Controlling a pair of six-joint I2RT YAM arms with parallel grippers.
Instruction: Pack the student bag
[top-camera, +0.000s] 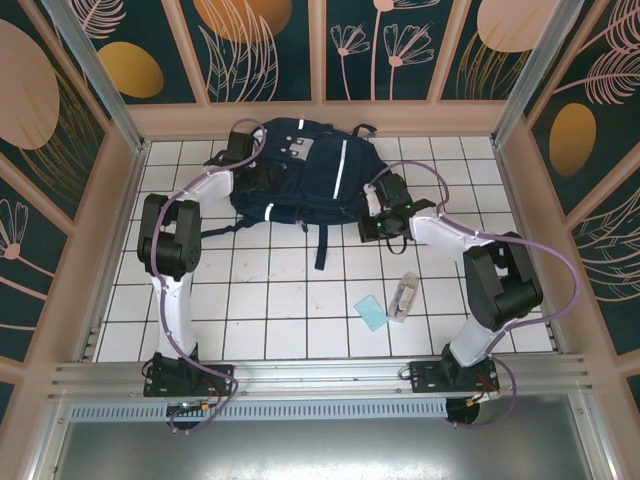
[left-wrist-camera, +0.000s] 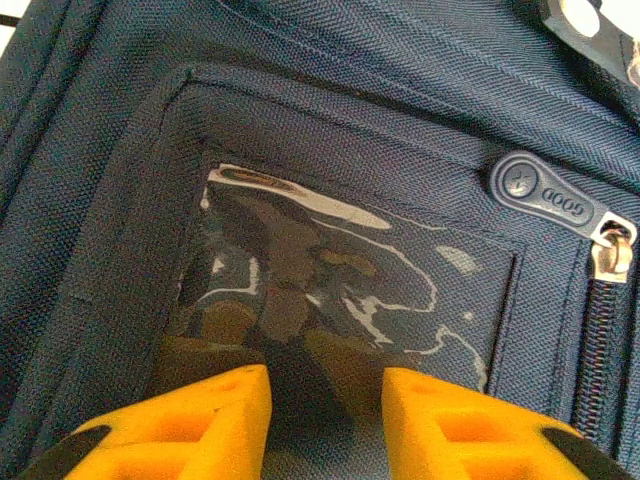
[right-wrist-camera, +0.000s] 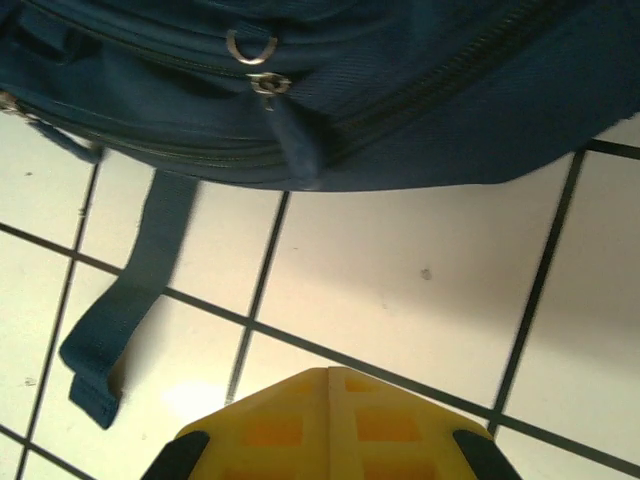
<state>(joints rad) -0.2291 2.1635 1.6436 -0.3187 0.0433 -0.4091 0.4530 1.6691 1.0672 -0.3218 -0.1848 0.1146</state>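
The student bag (top-camera: 310, 172), a navy backpack with white stripes, lies flat at the back middle of the tiled table. My left gripper (top-camera: 262, 182) is over the bag's left side. In the left wrist view its yellow fingers (left-wrist-camera: 210, 415) stand apart just above a clear plastic window (left-wrist-camera: 340, 285) sewn on the bag (left-wrist-camera: 330, 120), and nothing is between them. My right gripper (top-camera: 375, 218) is beside the bag's right edge. In the right wrist view it (right-wrist-camera: 328, 372) is shut and empty over white tile, a little short of the bag's edge (right-wrist-camera: 400, 110) and a zipper pull (right-wrist-camera: 268, 85).
A loose dark strap (right-wrist-camera: 130, 290) trails from the bag onto the tiles. A light blue card (top-camera: 371, 313) and a clear plastic item (top-camera: 404, 297) lie on the table (top-camera: 260, 300) in front of the right arm. Wooden walls enclose the table on three sides.
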